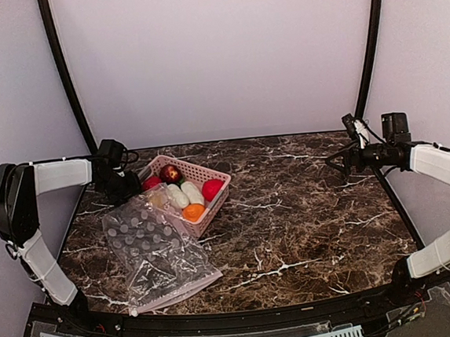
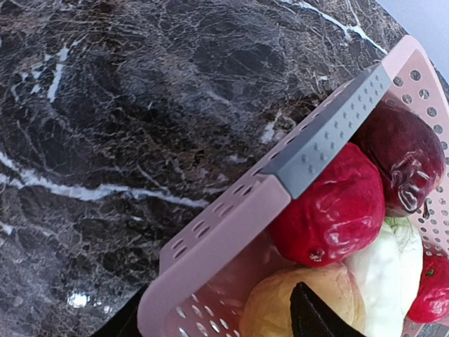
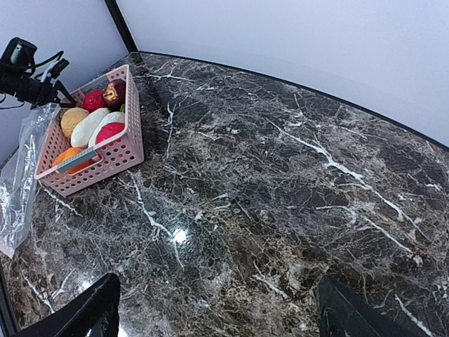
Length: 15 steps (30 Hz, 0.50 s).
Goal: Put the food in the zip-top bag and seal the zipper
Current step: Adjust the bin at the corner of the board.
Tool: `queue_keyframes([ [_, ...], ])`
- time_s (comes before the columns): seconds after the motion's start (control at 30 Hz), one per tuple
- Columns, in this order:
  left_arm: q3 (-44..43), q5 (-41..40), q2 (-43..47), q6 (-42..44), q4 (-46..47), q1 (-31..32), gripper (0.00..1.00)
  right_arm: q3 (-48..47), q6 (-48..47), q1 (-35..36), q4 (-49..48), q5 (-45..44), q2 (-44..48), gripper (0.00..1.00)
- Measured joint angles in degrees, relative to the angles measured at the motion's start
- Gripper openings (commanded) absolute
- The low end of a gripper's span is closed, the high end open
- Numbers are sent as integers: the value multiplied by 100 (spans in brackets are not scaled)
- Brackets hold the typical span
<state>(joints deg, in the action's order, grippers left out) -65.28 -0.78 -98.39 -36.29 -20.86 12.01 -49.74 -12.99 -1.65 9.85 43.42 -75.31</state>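
Note:
The food lies in a pink basket [image 1: 216, 197]: a maroon apple [image 1: 170, 173], red pieces [image 1: 212, 188], white oblong ones [image 1: 181, 194], an orange one [image 1: 193, 212] and a yellowish one [image 1: 159, 196]. The clear zip-top bag [image 1: 153, 250] lies flat in front of the basket, its pinkish zipper [image 1: 184, 290] along the near edge. My left gripper [image 1: 124, 185] is open at the basket's left corner. In the left wrist view it [image 2: 217, 319] straddles the basket wall [image 2: 224, 232], one fingertip [image 2: 316, 316] over the yellowish fruit [image 2: 280, 309]. My right gripper [image 3: 221, 323] hangs open at the far right, holding nothing.
The dark marble table [image 1: 308, 216] stretches to the right of the basket. Black frame poles [image 1: 63, 72] rise at both back corners before pale walls. A grey label [image 2: 330, 133] is on the basket rim. A black rail [image 1: 223, 326] runs along the table's near edge.

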Motion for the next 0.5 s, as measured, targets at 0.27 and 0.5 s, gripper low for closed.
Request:
queue_keyframes([
  [0.27, -1075, 404, -841, -37, 323, 470, 63, 0, 0, 0, -39, 52, -92, 93],
  [0.5, -2535, 737, -2059, -48, 640, 1394, 61, -9, 0, 2, -7, 55, -271, 92],
])
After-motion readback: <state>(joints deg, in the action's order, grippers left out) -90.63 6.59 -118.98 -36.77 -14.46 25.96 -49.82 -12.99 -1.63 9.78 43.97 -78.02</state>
